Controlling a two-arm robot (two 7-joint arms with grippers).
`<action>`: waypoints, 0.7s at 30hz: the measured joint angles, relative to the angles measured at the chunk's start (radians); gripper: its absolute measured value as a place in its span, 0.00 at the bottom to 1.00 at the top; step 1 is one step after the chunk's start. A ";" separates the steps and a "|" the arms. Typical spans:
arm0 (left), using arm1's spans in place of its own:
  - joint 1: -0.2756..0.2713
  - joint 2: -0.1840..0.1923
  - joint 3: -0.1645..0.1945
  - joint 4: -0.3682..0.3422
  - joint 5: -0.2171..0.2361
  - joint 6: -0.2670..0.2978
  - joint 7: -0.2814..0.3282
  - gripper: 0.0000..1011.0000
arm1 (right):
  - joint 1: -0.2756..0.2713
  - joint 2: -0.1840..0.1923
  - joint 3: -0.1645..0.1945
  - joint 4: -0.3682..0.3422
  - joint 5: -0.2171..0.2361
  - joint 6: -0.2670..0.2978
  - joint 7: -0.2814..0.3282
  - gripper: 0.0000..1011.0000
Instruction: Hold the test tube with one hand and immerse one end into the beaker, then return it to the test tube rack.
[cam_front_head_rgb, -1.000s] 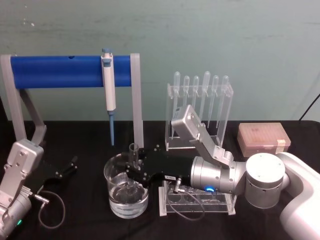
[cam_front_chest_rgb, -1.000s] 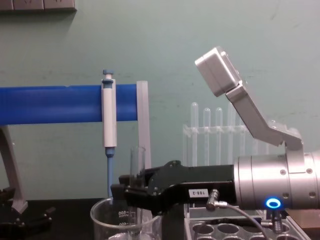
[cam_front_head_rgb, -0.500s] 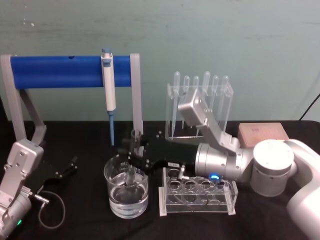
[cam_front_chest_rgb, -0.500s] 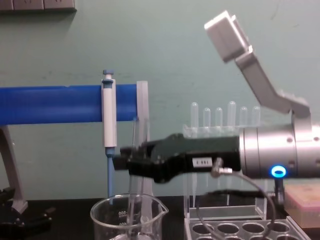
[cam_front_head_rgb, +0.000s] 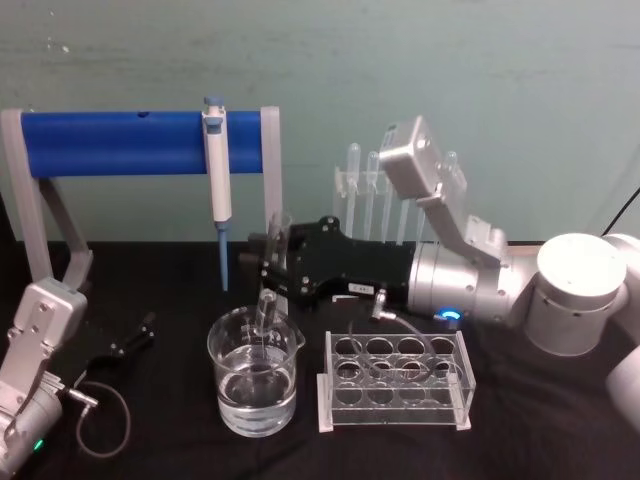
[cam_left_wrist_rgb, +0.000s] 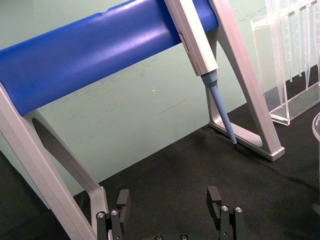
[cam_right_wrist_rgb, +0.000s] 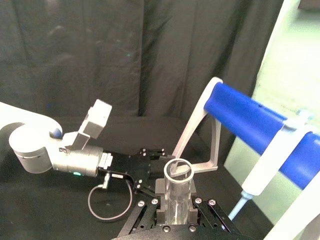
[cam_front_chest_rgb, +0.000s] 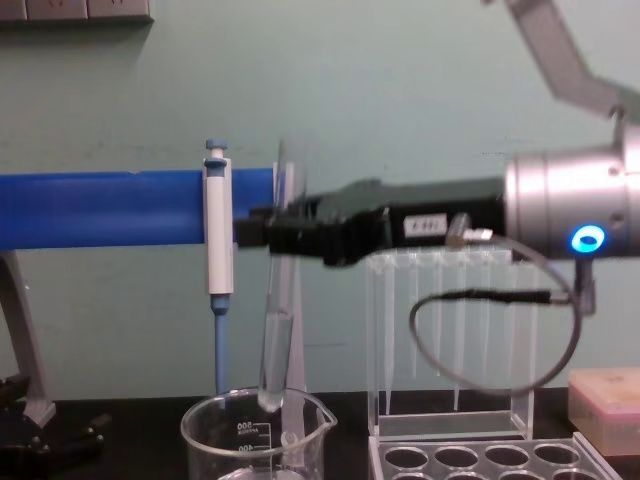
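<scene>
right gripper (cam_front_chest_rgb: 272, 233): jaws clamped on test tube (cam_front_chest_rgb: 274, 350) | tube tilted, lower end at beaker (cam_front_chest_rgb: 250, 446) rim

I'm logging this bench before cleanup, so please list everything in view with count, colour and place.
test tube: one, clear, held over the beaker, lower end near its rim
beaker: one, clear, holding liquid, table front
tube rack: one, clear, beside the beaker on the robot's right
pipette stand: one, clear, several thin pipettes, at the back
pipettor: one, blue and white, hanging on the bar stand
bar stand: one, blue bar, grey legs, back left
box: one, pinkish, far right
tablecloth: one, black
right gripper: black, shut on the test tube
left gripper: black, open, low left
</scene>
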 joint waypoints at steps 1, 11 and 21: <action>0.000 0.000 0.000 0.000 0.000 0.000 0.000 0.99 | 0.000 0.000 0.000 0.000 0.000 0.000 0.000 0.22; 0.000 0.000 0.000 0.000 0.000 0.000 0.000 0.99 | -0.030 0.106 0.042 -0.156 0.050 0.041 -0.035 0.22; 0.000 0.000 0.000 0.000 0.000 0.000 0.000 0.99 | -0.152 0.249 0.115 -0.272 0.099 0.056 -0.092 0.22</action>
